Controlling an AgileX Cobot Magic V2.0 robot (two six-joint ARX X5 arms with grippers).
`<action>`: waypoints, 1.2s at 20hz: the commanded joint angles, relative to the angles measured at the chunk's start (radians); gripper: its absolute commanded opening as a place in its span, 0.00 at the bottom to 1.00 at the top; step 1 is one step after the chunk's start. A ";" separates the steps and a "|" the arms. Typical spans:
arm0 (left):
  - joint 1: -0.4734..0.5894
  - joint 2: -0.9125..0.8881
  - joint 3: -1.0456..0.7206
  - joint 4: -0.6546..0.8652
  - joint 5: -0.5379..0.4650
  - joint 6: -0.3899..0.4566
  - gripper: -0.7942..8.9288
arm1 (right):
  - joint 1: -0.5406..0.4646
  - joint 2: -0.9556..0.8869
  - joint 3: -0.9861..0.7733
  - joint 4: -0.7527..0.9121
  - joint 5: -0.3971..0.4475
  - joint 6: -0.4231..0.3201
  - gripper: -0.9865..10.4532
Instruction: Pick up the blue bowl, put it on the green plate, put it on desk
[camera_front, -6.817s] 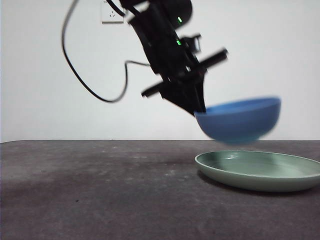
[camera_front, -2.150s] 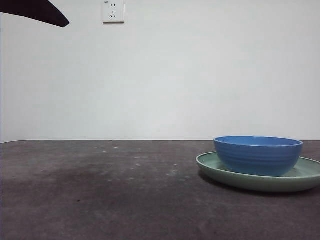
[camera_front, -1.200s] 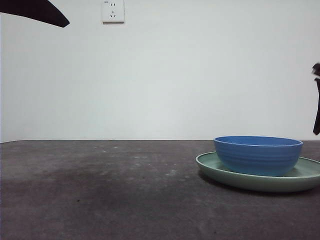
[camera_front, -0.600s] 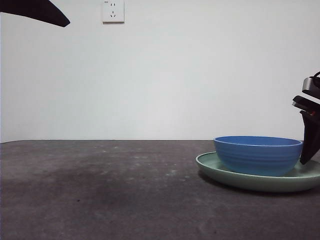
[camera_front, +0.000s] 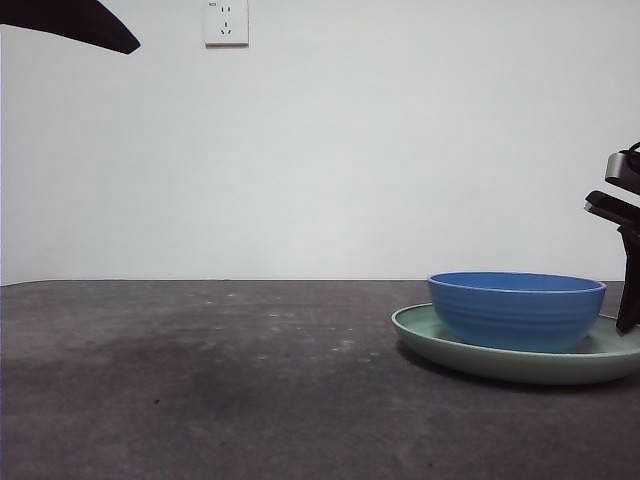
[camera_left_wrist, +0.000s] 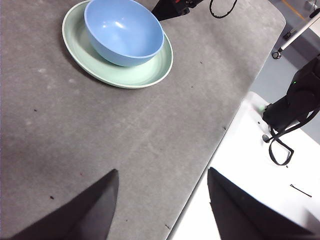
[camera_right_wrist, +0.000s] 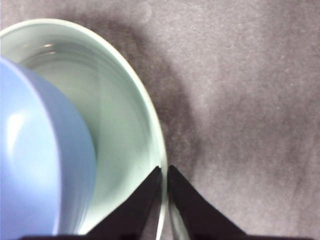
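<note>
The blue bowl (camera_front: 516, 310) (camera_left_wrist: 124, 31) (camera_right_wrist: 40, 150) stands upright on the green plate (camera_front: 450, 345) (camera_left_wrist: 125, 75) (camera_right_wrist: 125, 135), which lies on the desk (camera_front: 200, 380) at the right. My right gripper (camera_front: 628, 300) (camera_right_wrist: 164, 172) is at the plate's right edge. Its jaws are pinched together over the plate's rim, one inside and one outside. My left gripper (camera_left_wrist: 160, 200) hangs high above the desk, open and holding nothing. It shows as a black tip (camera_front: 80, 25) in the front view's top left corner.
A white wall socket (camera_front: 226, 22) sits on the back wall. In the left wrist view the desk's edge (camera_left_wrist: 215, 145) runs diagonally, with a white surface and a black arm base with cables (camera_left_wrist: 295, 100) beyond it.
Seven seconds ago a gripper held the bowl in the air above the plate; now it rests on it. Over the last second my right gripper came in from the right, down to the plate's rim.
</note>
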 joint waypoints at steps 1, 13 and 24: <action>-0.006 0.006 0.007 0.010 0.005 0.004 0.38 | 0.002 0.017 0.016 0.010 0.000 -0.004 0.10; -0.006 0.006 0.007 0.010 0.005 0.002 0.38 | 0.002 -0.113 0.017 0.029 -0.100 0.076 0.10; -0.006 0.006 0.007 0.010 0.005 0.002 0.38 | 0.096 -0.165 0.018 0.135 -0.183 0.239 0.10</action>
